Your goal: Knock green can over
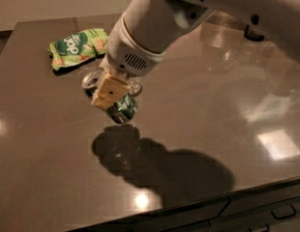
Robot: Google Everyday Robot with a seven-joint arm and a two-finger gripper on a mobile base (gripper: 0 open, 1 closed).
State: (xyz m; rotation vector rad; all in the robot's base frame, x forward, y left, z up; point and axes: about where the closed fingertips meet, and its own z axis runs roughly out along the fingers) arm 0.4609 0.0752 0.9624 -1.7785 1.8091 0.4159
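The green can (122,108) is in the middle left of the table. It leans far over, its silver top (92,79) pointing left and back. My gripper (109,92) is right on top of it, with a tan pad across the can's side. The white arm (155,18) comes down from the upper right and hides part of the can. The can is held tilted above the table.
A flat green snack bag (77,46) lies at the back left. A bit of clear plastic (136,87) shows just behind the gripper. The dark glossy table (53,168) has its front edge at the lower right, with drawers below.
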